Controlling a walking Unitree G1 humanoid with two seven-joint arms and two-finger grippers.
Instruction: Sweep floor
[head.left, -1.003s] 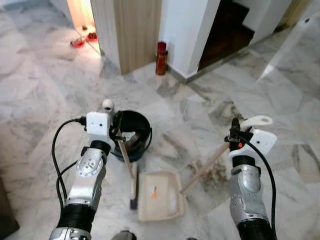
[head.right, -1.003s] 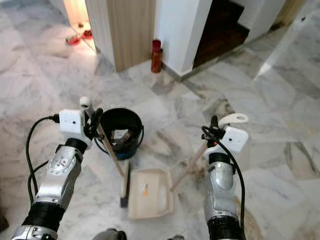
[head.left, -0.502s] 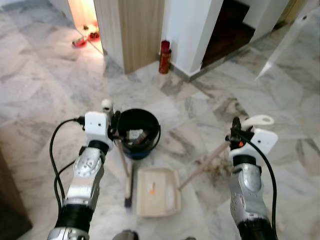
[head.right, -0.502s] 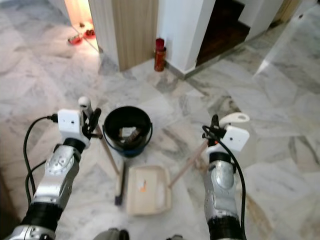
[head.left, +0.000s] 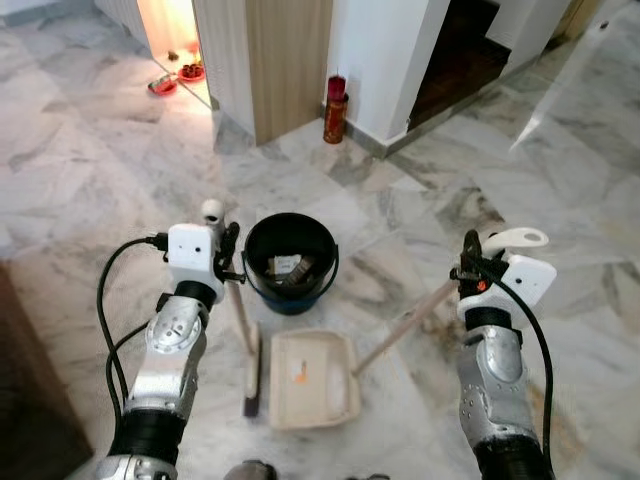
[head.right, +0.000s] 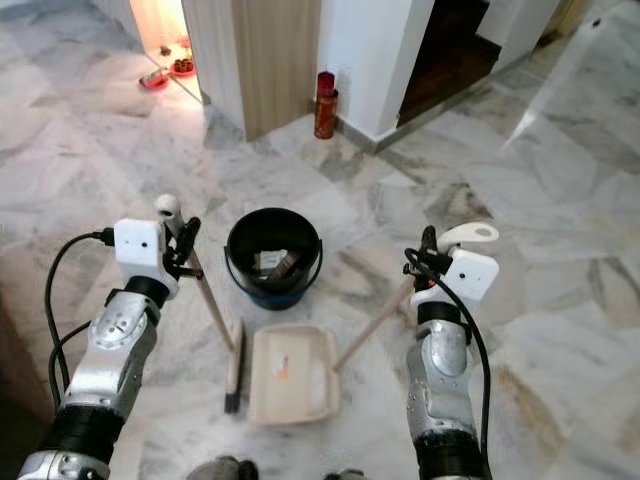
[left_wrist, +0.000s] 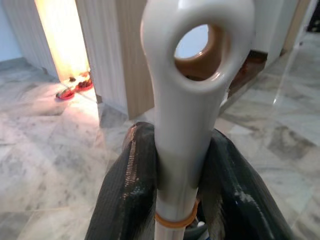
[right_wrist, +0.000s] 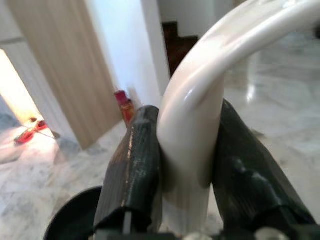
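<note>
Open marble floor (head.left: 90, 170) spreads to the robot's left and right; ahead, a wooden panel (head.left: 290, 60) and white wall corner (head.left: 375, 60) close the way, with a red bottle (head.left: 336, 108) at their foot. The left gripper (head.left: 230, 262) is clamped on the broom (head.left: 245, 345) near its white handle top (brush head resting on the floor beside the cream dustpan (head.left: 312, 380)). The right gripper (head.left: 468, 268) is clamped on the dustpan's long handle. A black bucket (head.left: 290, 262) stands just beyond the dustpan. Both forearms are raised, wrists upright.
</note>
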